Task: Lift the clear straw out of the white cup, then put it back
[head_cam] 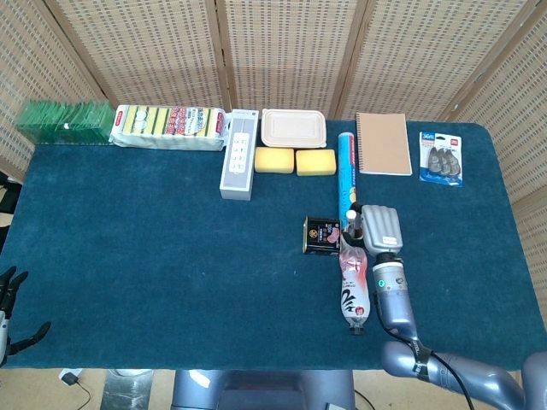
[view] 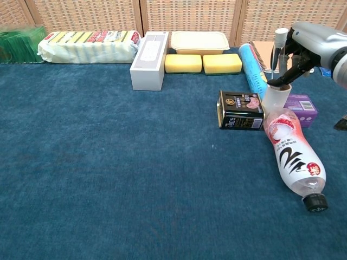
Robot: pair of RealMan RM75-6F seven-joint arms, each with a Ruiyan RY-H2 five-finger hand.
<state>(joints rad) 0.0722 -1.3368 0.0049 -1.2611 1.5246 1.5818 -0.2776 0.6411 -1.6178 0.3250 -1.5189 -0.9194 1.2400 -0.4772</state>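
R hand (view: 303, 46) sat over the white cup (view: 275, 97) w/ its fingers (view: 283, 69) pinching the clear straw (view: 278, 51). Straw stood upright at the cup mouth; chest view showed its upper part clear of the rim, lower end hidden by the fingers, so I couldn't tell if the tip was fully out or just inside. Cup stood upright on the table (view: 108, 162), just right of the dark tin (view: 241, 110) and touching the shoulder of the lying bottle (view: 291, 157). Purple box (view: 301, 108) sat just behind-right of cup.

L hand (head_cam: 10, 316) was at the near-left table edge, well apart from everything, fingers apart, holding nothing.

Judgement on progress: grasp done, how far the lift had got unclear. Left to do: whatever lift was still needed, confirm tip is clear of rim, then lower straw into the cup and release. Cup looked light and crowded by bottle + tin; a sideways nudge on re-entry could tip it, so I'd go straight down.
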